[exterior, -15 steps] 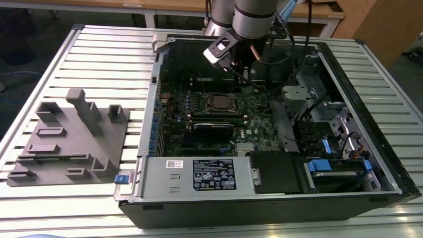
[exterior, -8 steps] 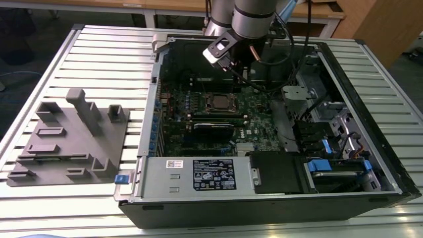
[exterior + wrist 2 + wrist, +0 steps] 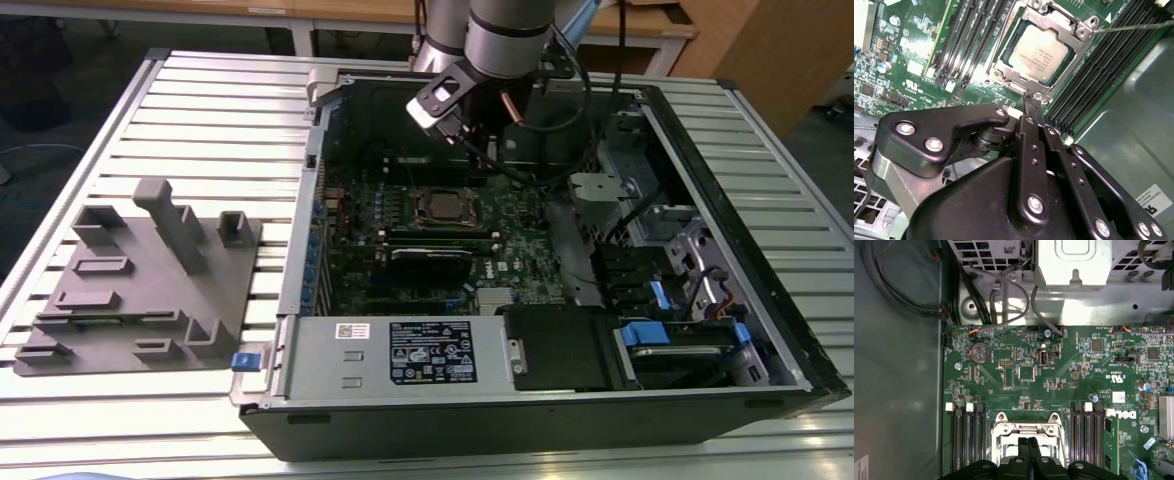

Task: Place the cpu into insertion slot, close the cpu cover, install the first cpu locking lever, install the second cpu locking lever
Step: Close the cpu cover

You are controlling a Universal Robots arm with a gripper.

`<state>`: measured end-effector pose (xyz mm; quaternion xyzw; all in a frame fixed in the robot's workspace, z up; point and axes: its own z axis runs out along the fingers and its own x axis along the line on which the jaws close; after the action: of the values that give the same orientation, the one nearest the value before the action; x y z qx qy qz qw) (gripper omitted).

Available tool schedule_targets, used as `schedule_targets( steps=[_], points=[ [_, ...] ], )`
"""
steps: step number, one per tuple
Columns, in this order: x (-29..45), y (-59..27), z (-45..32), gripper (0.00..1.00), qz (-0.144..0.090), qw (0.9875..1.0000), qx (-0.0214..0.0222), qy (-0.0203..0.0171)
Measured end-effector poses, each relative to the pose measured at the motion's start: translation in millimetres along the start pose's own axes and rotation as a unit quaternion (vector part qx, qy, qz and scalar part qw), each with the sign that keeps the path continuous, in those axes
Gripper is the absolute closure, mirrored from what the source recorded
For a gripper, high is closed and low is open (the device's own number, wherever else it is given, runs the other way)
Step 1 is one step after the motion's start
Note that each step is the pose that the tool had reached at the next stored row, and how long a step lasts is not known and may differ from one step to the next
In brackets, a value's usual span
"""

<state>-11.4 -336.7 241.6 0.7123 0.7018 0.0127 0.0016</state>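
We see the two black metal fingers (image 3: 1026, 150) closed fully against each other, and nothing is visible between them. In the second wrist view their tips stand just beside a corner of the insertion slot (image 3: 1015, 88), the small square socket with a shiny metal rim; whether they touch it we cannot tell. The cpu (image 3: 1041, 54), a small flat square chip with a dull silver-grey top, lies flat inside this slot. The cpu cover (image 3: 1056, 19), a thin square silver frame with a cut-out middle, lies down around the chip, so the chip's top shows through the opening. From one corner of the cover a thin bright metal lever rod (image 3: 1134, 26) runs out over the long black memory slots (image 3: 1094, 75). In the first wrist view the fingers (image 3: 1024, 452) are over the same socket on the green motherboard (image 3: 1054, 385). In the exterior view the silver-grey robot arm (image 3: 507, 30) reaches into the open black computer case (image 3: 534, 430), which lies on a grey slatted metal surface (image 3: 200, 110). A grey moulded holder block (image 3: 134, 270) rests on it at the exterior view's left, beside the case.
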Motion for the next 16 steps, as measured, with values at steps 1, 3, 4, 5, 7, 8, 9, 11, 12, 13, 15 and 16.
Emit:
schedule_targets(
  steps=[1,3,4,5,7,8,9,11,12,13,15,16],
  points=[
    [0.0,-1.3,0.1,0.89,0.0,1.0,0.0,0.0],
    [-0.1,-4.0,0.3,0.89,0.0,1.0,0.0,0.0],
    [-0.1,-5.1,0.4,0.89,0.0,1.0,0.0,0.0],
    [-0.1,-5.8,0.4,0.89,0.0,1.0,0.0,0.0],
    [-0.1,-5.9,0.4,0.89,0.0,1.0,0.0,-0.0001],
    [-0.1,-5.9,0.4,0.89,0.0,1.0,0.0,-0.0001],
    [-0.1,-6.3,0.4,0.89,0.0,1.0,0.0,0.0],
    [-0.1,-7.7,0.4,0.89,0.0,1.0,0.0,0.0],
    [-0.1,-7.8,0.4,0.89,0.0,1.0,0.0,0.0],
    [-0.1,-8.0,0.4,0.89,0.0,1.0,0.0,0.0],
    [-0.1,-8.5,0.4,0.89,0.0,1.0,0.0,0.0],
    [-0.1,-8.9,0.4,0.89,0.0,1.0,0.0,0.0]
  ],
)
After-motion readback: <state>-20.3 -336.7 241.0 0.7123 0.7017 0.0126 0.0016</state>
